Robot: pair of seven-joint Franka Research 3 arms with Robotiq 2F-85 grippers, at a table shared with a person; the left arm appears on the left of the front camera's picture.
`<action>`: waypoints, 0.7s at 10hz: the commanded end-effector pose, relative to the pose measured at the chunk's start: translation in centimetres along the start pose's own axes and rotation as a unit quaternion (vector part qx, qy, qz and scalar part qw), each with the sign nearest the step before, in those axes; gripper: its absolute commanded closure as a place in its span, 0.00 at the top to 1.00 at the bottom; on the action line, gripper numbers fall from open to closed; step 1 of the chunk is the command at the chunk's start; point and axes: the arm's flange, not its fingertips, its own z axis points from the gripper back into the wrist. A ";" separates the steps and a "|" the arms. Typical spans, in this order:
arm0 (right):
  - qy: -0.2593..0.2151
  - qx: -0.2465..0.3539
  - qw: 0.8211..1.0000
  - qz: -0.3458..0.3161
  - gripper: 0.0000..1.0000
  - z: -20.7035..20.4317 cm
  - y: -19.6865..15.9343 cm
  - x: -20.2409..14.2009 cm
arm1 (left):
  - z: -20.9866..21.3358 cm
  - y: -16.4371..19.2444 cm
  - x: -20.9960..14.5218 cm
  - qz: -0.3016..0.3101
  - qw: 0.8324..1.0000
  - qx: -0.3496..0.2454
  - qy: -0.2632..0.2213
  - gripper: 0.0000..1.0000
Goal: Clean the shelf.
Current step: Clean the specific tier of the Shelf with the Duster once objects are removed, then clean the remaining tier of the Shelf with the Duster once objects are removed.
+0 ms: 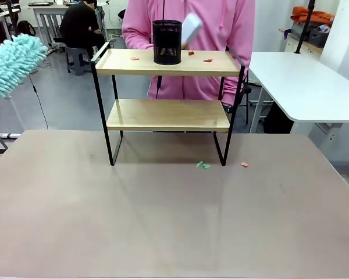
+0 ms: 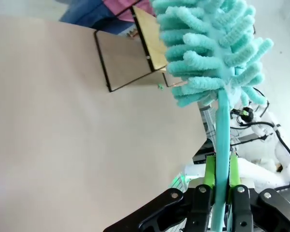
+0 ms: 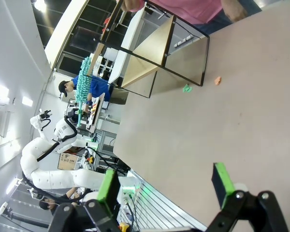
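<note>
1. The shelf [image 1: 167, 114], two light wooden boards in a thin black metal frame, stands upright on the worktop [image 1: 163, 221], near the middle of its far edge.
2. A black mesh pen cup [image 1: 167, 42] stands upright near the middle of the shelf's top board. Small red scraps [image 1: 207, 60] lie on that board on both sides of the cup.
3. A person in a pink hooded top [image 1: 221, 35] stands just beyond the far edge, directly behind the shelf. A blurred white object [image 1: 192, 28] shows above the top board, just beside the cup; what it is cannot be told.
4. A green scrap [image 1: 203, 165] lies on the worktop just left of the foot of the shelf's front right leg. An orange scrap [image 1: 244, 164] lies near it, a little closer to the right edge.
5. The left pincer [image 2: 221, 169] is clamped on the thin handle of a fluffy teal duster [image 2: 212, 48], with its green pads [image 2: 210, 169] pressing the handle from both sides.
6. In the front view the duster's head is up in the air off the worktop's far left corner, well apart from the shelf.
7. The right pincer [image 3: 165, 186] stands wide, with nothing between its pads. It hangs over the worktop, well apart from the shelf and the two scraps.
</note>
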 end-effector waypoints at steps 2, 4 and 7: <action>-0.009 0.008 1.000 0.014 1.00 0.0 0.0 0.4 | 0.5 -1.6 -0.3 -0.028 0.999 -0.029 0.024 0.12; -0.009 0.008 1.000 0.014 1.00 0.0 0.0 0.4 | 0.5 -1.6 -0.3 -0.028 0.999 -0.029 0.024 0.12; -0.009 0.008 1.000 0.014 1.00 0.0 0.0 0.4 | 0.5 -1.6 -0.3 -0.028 0.999 -0.029 0.024 0.12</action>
